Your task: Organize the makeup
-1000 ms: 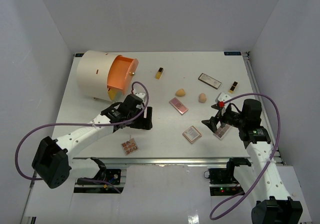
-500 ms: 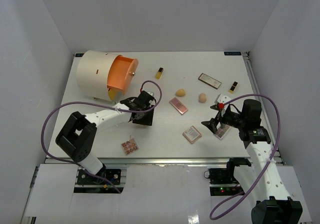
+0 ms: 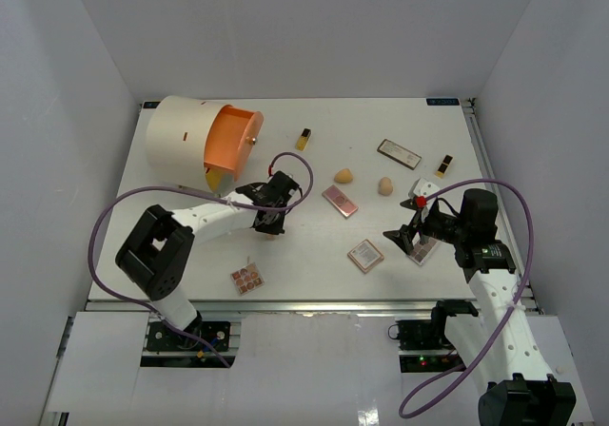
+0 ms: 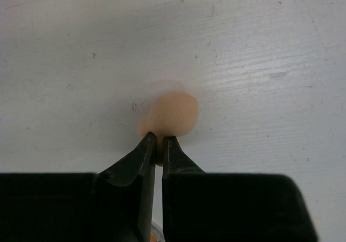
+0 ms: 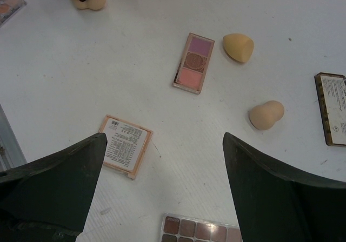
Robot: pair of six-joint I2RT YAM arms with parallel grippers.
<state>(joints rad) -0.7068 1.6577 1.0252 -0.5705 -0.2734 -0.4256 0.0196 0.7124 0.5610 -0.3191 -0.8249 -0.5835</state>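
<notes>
In the left wrist view my left gripper [image 4: 159,139] is shut on the narrow end of a peach sponge [image 4: 173,112] that rests on the white table. From above, that gripper [image 3: 271,219] sits left of centre and hides the sponge. My right gripper [image 5: 164,139] stands open above a brown eyeshadow palette [image 5: 203,230], with nothing between its fingers. Two more sponges [image 3: 343,175] [image 3: 385,185], a pink palette [image 3: 340,201], a square peach palette [image 3: 365,255], a yellow black-capped bottle [image 3: 303,140] and a lipstick [image 3: 444,165] lie spread over the table.
A big cream cylinder with an orange face [image 3: 195,141] lies at the back left. A dark-framed palette [image 3: 399,153] is at the back right and a small round-pan palette [image 3: 247,278] near the front edge. White walls close in the table.
The left gripper has shut on the sponge and its arm has come down toward the table. The right arm has stayed where it was, still open.
</notes>
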